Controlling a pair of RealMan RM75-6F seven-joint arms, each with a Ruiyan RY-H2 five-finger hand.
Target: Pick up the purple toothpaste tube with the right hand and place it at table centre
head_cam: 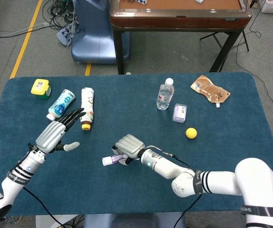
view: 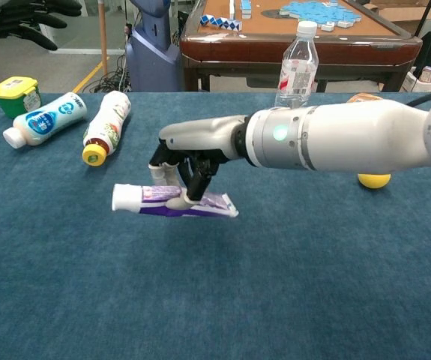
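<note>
Right robot hand (view: 189,161) gripping purple toothpaste tube (view: 172,201) beneath its fingers, seemingly just above table (view: 275,285).

Tabletop (head_cam: 231,142): covered in dark blue cloth. Landmark is the clear water bottle (head_cam: 164,94), standing upright toward the far edge. Just right of it and slightly nearer lies a small purple-and-clear packet (head_cam: 179,113). A yellow ball (head_cam: 191,133) rests nearer again, beyond that packet. A brown foil pouch (head_cam: 210,89) lies flat to the bottle's right, near the far right corner. Well to the bottle's left lie a yellow-capped bottle (head_cam: 87,108) and a blue-labelled white bottle (head_cam: 61,104), both on their sides, side by side. A yellow-lidded green tub (head_cam: 41,88) sits furthest left.
</note>
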